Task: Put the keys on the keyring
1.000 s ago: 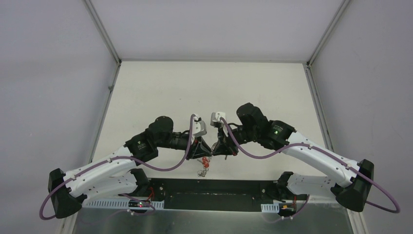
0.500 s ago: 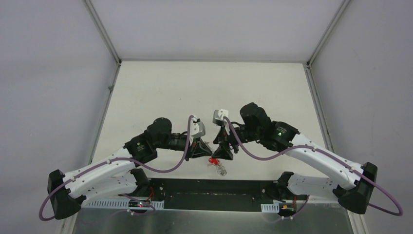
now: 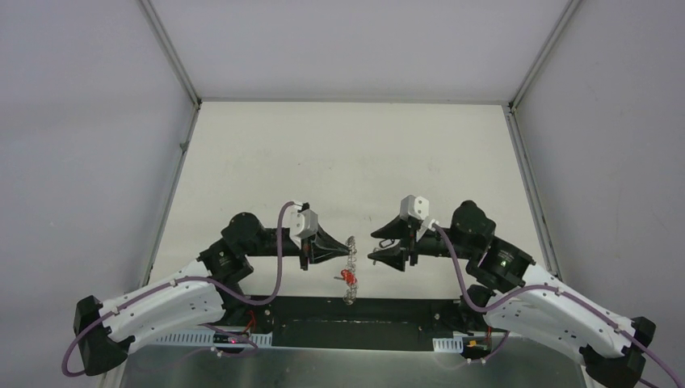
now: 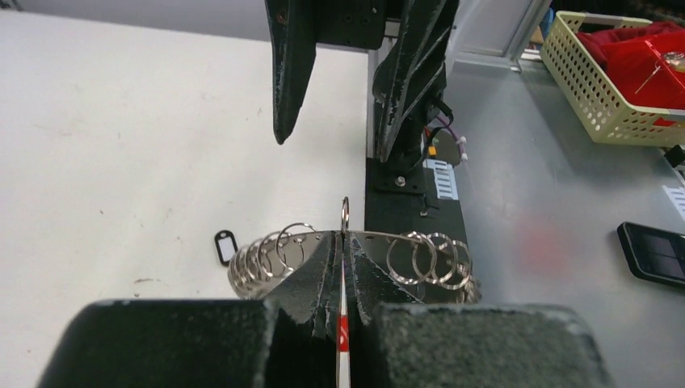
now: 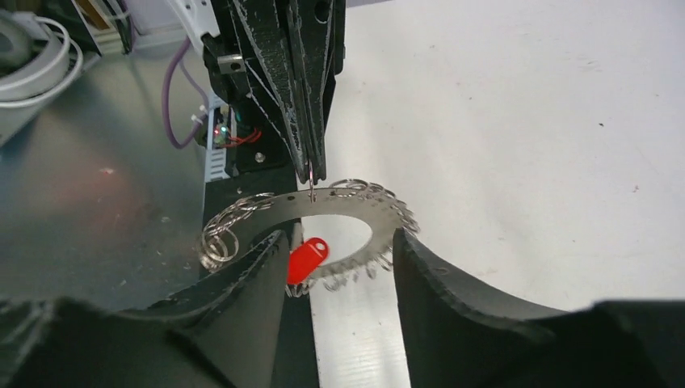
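My left gripper point(image 3: 342, 250) is shut on the rim of the keyring point(image 3: 350, 267), a silvery ring fringed with small wire loops, and holds it up edge-on above the table's near edge. The keyring's band point(image 4: 283, 245) spreads to both sides of the closed left fingertips point(image 4: 343, 238). The red-headed key of the keys point(image 5: 307, 259) hangs at the keyring's point(image 5: 355, 206) lower side; the silver key I cannot make out. My right gripper point(image 3: 371, 246) stands open just right of the ring, holding nothing, its fingers point(image 5: 266, 267) apart from the ring.
A small black tag point(image 4: 224, 245) lies on the white table point(image 3: 347, 162). The dark base plate point(image 3: 347, 311) runs below the ring. Off the table stand a yellow basket point(image 4: 582, 89) with red contents and a dark phone point(image 4: 654, 252).
My right gripper opened, let go and drew back to the right. The left gripper closed on the ring; the ring with the red key now hangs from it alone.
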Controlling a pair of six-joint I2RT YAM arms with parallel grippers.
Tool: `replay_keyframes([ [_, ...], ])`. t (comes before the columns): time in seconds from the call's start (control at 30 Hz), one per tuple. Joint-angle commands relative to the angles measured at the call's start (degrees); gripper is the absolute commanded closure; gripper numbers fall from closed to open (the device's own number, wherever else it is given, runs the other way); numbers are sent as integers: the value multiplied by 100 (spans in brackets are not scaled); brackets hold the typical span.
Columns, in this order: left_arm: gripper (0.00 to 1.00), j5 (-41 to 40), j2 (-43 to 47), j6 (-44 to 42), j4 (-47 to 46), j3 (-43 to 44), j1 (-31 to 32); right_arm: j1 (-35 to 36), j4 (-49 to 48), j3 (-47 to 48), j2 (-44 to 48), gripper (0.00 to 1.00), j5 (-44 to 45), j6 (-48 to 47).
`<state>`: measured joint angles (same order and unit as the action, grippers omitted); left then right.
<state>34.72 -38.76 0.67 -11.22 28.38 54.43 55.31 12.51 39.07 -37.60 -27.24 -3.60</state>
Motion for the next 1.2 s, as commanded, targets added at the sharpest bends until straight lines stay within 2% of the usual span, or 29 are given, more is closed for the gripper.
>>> replay_keyframes([
  [0.0, 100, -65, 294, -14, -1199, -156, 55, 15, -897, -31, -3, 52, -122, 125],
  [0.23, 100, -65, 320, 39, -1601, -289, 55, 11, -1956, 39, -668, 56, -983, 565],
  [0.37, 100, -44, 229, 105, -1779, -281, 55, 14, -2103, 155, -1011, 58, -1133, 615],
  [0.43, 100, -42, 212, 125, -1835, -288, 53, 11, -2142, 181, -1087, 66, -1149, 614],
  [0.53, 100, -49, 211, 127, -1876, -296, 50, 15, -2169, 160, -1104, 84, -1110, 612],
  [0.67, 100, -107, 245, 111, -1884, -315, 55, 16, -2172, 51, -980, 93, -978, 621],
  [0.97, 100, -158, 254, 118, -1901, -351, 53, 15, -2162, -100, -728, 88, -771, 607],
  [1.0, 100, -163, 255, 122, -1902, -359, 57, 17, -2146, -87, -746, 86, -750, 606],
  [1.07, 100, -167, 256, 135, -1909, -375, 52, 14, -2147, -65, -777, 73, -762, 581],
  [1.17, 100, -184, 275, 153, -1910, -390, 52, 15, -2071, -12, -823, 70, -797, 526],
])
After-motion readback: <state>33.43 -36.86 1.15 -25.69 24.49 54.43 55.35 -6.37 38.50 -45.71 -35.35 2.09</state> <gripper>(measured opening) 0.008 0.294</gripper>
